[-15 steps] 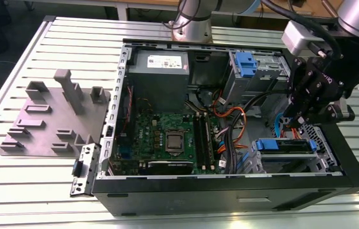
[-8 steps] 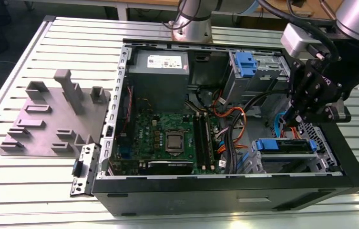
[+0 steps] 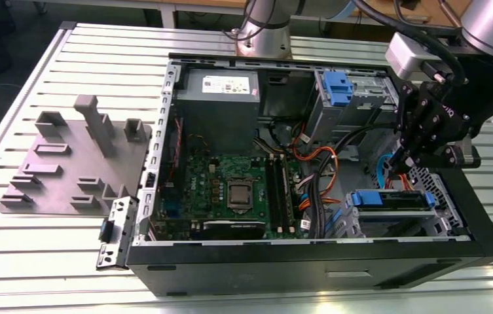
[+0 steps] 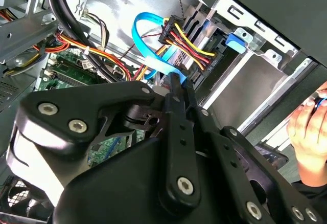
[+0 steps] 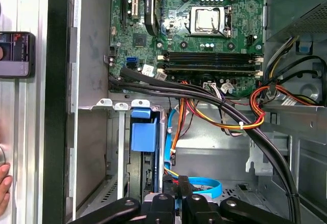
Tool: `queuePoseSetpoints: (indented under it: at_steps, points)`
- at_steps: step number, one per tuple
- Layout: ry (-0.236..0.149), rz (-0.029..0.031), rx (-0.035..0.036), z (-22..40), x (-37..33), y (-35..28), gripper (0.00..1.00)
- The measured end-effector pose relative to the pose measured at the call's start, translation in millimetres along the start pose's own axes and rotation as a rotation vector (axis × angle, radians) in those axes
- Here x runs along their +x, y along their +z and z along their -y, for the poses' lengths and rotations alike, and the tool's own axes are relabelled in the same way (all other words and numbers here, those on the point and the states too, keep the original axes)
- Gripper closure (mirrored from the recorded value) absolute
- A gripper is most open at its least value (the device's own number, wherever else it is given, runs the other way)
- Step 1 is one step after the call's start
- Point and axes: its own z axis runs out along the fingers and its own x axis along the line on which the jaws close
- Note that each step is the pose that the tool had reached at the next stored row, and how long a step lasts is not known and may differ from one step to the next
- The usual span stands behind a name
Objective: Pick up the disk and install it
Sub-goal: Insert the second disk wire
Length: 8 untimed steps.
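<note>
Gripper [image 4: 180, 82] pressed together, tips against the blue data cable [image 4: 147, 39]; I judge the disk [image 3: 391, 200] seated in its bay, cabling in hand, needing fine alignment.

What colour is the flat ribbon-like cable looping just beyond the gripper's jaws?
Light blue; the flat cable shows best in the second wrist view.

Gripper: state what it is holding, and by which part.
The flat blue cable, near one end. The gripper is shut, its tips pinching the cable.
</note>
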Motion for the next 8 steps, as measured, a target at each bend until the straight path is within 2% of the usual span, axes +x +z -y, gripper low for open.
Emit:
queuePoseSetpoints:
  at_steps: [6, 7, 8]
  points:
    - [0.0, 0.0, 0.0, 0.0, 0.1, 0.3, 0.84]
    - [0.0, 0.0008, 0.0, 0.0, 0.1, 0.5, 0.83]
    - [0.0, 0.0016, 0.0, 0.0, 0.1, 0.8, 0.77]
